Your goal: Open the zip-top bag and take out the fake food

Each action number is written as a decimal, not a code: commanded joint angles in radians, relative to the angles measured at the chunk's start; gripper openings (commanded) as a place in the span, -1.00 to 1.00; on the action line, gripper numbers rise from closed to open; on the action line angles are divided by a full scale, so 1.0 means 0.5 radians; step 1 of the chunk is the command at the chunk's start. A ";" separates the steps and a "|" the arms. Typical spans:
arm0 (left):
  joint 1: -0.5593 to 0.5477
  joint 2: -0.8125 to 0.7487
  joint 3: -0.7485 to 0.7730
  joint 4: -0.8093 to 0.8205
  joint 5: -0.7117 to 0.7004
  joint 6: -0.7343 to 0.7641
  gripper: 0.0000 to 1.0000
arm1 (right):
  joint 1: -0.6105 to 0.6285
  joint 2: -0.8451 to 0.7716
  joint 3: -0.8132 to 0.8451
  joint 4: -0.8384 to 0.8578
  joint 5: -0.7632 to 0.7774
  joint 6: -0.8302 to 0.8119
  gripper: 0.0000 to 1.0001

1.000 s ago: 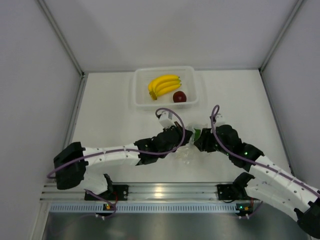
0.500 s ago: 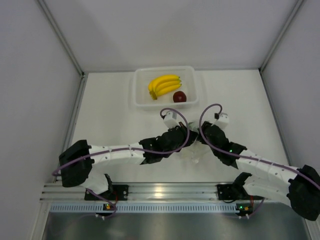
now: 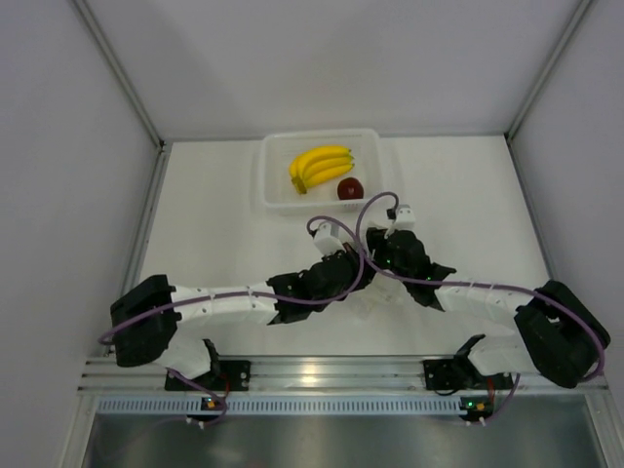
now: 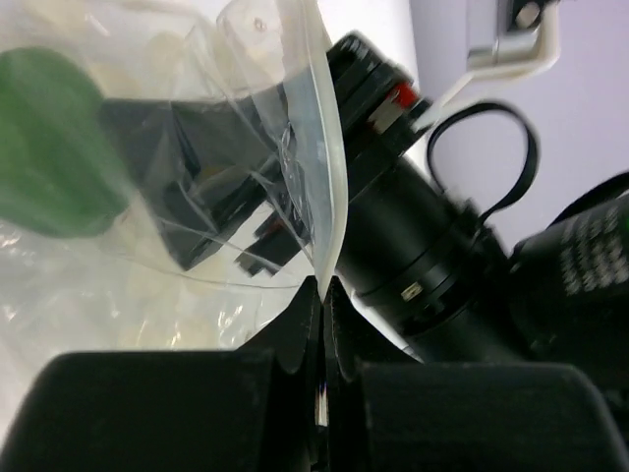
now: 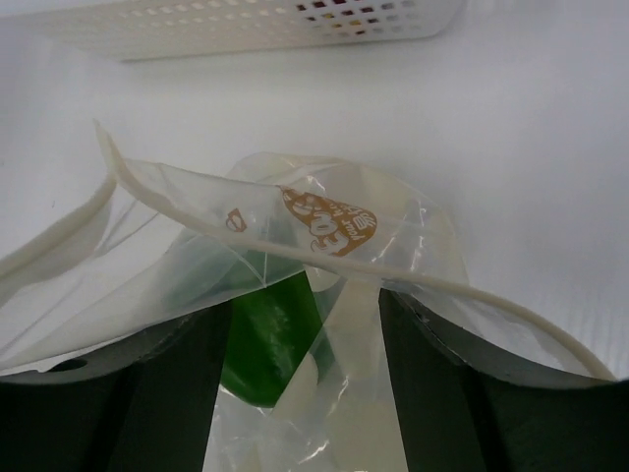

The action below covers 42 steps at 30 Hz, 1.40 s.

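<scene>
The zip-top bag (image 5: 393,246) is clear and crinkly, with its mouth pulled open. My left gripper (image 4: 322,287) is shut on the bag's white zip strip (image 4: 319,167). A green piece of fake food (image 5: 267,334) lies inside the bag. My right gripper (image 5: 303,311) is open, its fingers reaching into the bag's mouth on either side of the green piece. The green piece (image 4: 49,138) also shows through the plastic in the left wrist view. In the top view both grippers meet over the bag (image 3: 375,300) at mid-table. A yellow banana bunch (image 3: 318,166) and a dark red fruit (image 3: 350,188) lie in the tray.
A white perforated tray (image 3: 275,166) stands at the back centre of the table, its wall (image 5: 246,25) just beyond the bag in the right wrist view. Grey walls close in the table on the left, right and back.
My right arm has swung left and forward to the bag, and its jaws have spread wider. The green piece no longer shows in the top view. My left gripper keeps its hold.
</scene>
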 commanded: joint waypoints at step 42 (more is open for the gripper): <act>0.242 -1.378 -1.201 -0.027 -0.341 -0.180 -1.00 | 0.436 1.120 1.028 0.001 -0.047 -0.687 0.49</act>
